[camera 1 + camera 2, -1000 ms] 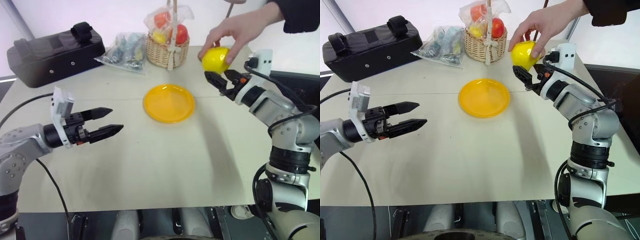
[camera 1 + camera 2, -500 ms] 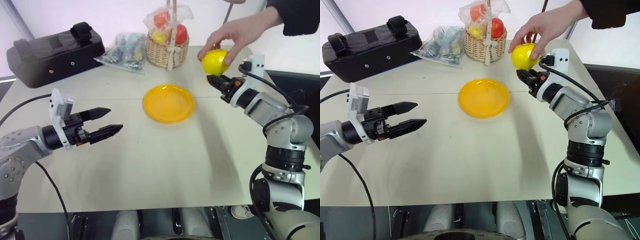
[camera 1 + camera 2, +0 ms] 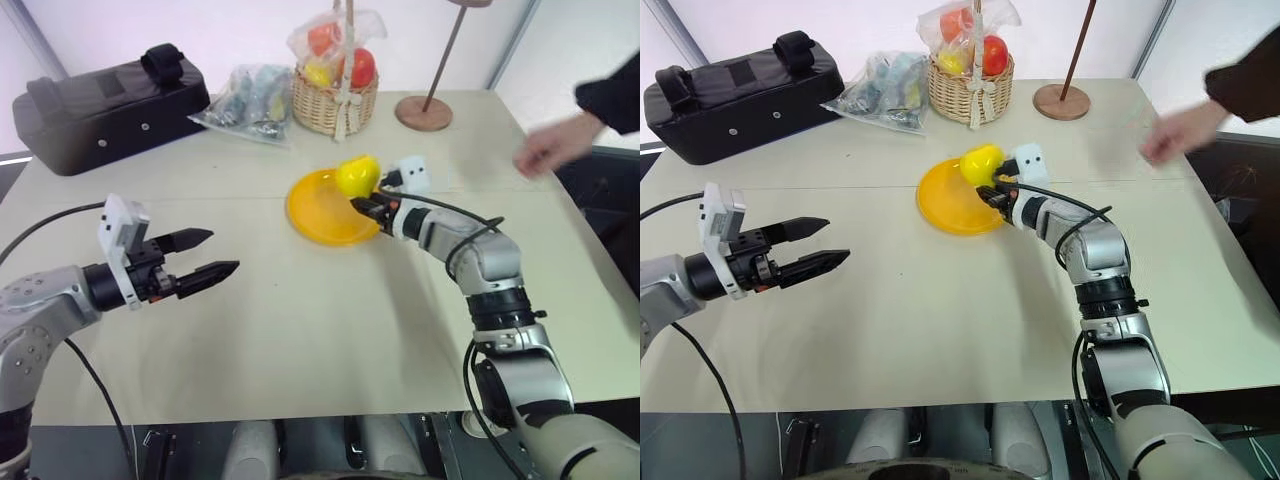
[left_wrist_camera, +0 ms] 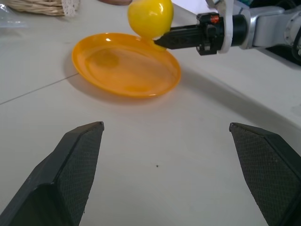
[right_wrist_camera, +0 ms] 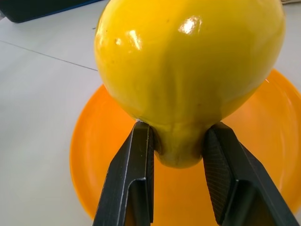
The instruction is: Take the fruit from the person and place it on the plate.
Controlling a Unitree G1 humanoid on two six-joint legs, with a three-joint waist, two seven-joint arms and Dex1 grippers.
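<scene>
From the head camera, the right gripper [image 3: 362, 203] reaches in over the near-right rim of the yellow plate [image 3: 318, 216], its two fingers pinched on the narrow neck of the yellow pear-shaped fruit [image 3: 357, 175]. The fruit sits above the plate's right side, held off the surface as far as I can tell. The person's hand [image 3: 545, 152] is well apart to the right, over the table's far right edge, empty. The left gripper [image 3: 208, 254] hovers over the pale table [image 3: 300, 320] on the left, fingers spread with nothing between them. At the back stand a wicker basket [image 3: 333, 100] of wrapped fruit, a clear plastic bag [image 3: 246, 96], a black case [image 3: 105, 104] and a round wooden stand base [image 3: 423, 112].

From the left wrist, its own two fingertips [image 4: 77, 155] stand wide apart over bare tabletop. Beyond them lies the plate [image 4: 117, 70], with the fruit [image 4: 150, 16] above its far rim, clamped by the other gripper [image 4: 162, 41].

From the right wrist, both fingers [image 5: 134, 179] press the fruit's [image 5: 188, 61] neck from either side, with the plate [image 5: 94, 155] directly beneath.
</scene>
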